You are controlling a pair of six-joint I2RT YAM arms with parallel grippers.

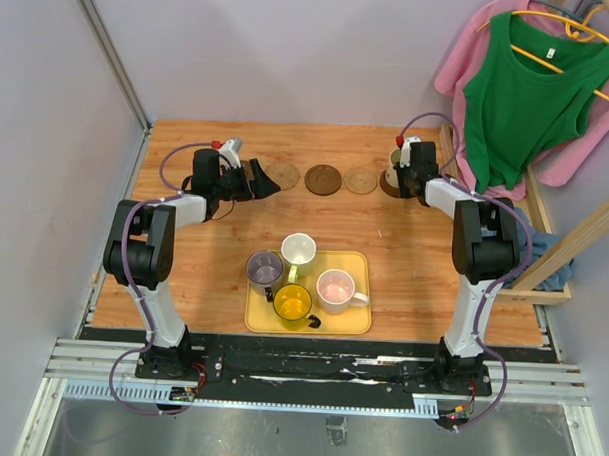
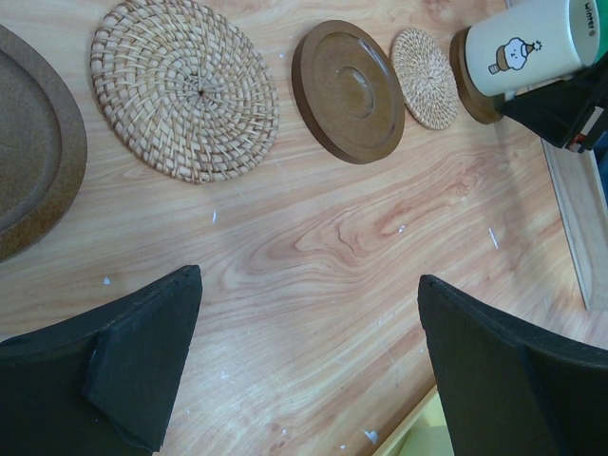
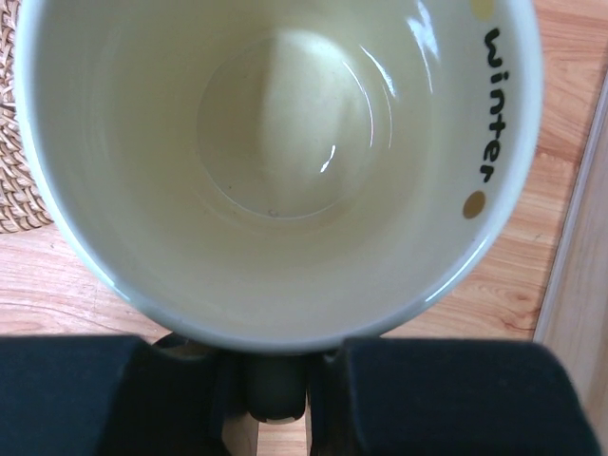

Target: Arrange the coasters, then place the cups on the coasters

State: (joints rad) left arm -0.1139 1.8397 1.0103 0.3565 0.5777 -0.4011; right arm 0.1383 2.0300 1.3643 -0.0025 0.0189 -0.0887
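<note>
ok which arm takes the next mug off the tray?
Left, probably. The left gripper is open and empty; the right gripper is shut on the cream mug at the rightmost coaster.

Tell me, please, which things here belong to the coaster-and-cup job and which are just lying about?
Job: five coasters in the far row; cream mug; four mugs on the yellow tray.
Lying about: the yellow tray itself; green top; pink garment.
</note>
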